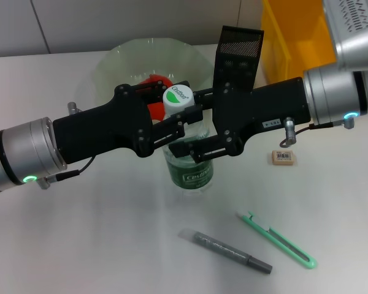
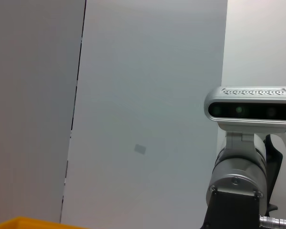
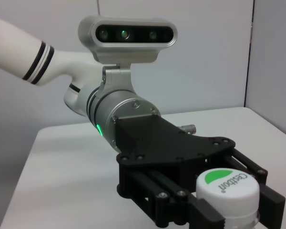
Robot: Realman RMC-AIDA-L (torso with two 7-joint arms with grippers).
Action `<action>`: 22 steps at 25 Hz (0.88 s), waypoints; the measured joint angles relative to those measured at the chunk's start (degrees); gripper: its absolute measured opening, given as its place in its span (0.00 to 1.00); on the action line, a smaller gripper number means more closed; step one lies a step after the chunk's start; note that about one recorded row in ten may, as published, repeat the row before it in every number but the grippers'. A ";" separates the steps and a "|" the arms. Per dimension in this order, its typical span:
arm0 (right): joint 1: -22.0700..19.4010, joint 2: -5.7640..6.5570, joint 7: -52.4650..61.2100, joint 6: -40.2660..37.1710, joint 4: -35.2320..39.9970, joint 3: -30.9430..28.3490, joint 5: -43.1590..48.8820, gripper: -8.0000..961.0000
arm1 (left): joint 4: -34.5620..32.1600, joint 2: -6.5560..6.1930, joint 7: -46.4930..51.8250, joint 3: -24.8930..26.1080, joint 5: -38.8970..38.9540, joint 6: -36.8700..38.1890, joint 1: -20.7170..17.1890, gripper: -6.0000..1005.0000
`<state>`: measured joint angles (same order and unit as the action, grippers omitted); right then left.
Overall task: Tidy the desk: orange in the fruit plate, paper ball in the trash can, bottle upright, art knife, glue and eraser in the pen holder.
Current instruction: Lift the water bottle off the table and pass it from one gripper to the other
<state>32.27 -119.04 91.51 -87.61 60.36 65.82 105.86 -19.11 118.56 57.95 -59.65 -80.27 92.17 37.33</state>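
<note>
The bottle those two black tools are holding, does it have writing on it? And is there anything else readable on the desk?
"Cestbon": on the white cap of the bottle, beside a green patch.
"Cestbon", likely: on the bottle's green label, too small to be sure.
Eraser: a printed sticker, too small to read.
Right tool: a small white label on its body, unreadable.
Left tool: no text visible.

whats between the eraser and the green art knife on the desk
Nothing: in the head view, only bare tabletop separates the eraser from the art knife lying nearer the robot.
</note>
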 joint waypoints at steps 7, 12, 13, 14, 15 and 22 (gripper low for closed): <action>-0.23 -0.02 0.00 0.43 0.70 0.52 0.22 0.72 | -0.05 0.00 0.00 0.00 0.00 -0.01 0.01 0.44; -0.25 0.03 0.00 0.44 1.10 0.55 0.35 0.72 | -0.06 0.00 0.05 0.03 0.00 -0.01 0.01 0.44; -0.25 0.03 0.00 0.44 1.14 0.55 0.42 0.72 | -0.06 0.04 0.06 0.03 0.00 -0.01 0.00 0.44; -0.25 0.03 0.00 0.44 1.16 0.55 0.52 0.72 | -0.06 0.05 0.06 0.03 0.00 -0.01 0.00 0.44; -0.25 0.03 0.00 0.44 1.19 0.55 0.65 0.72 | -0.06 0.06 0.06 0.04 0.00 -0.01 -0.01 0.44; 0.22 0.09 1.02 0.43 1.01 0.30 1.10 0.72 | -0.06 0.09 0.06 0.09 0.00 -0.01 -0.04 0.44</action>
<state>32.49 -118.95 92.52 -87.18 61.37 66.11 106.96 -19.17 118.65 58.01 -59.56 -80.27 92.16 37.29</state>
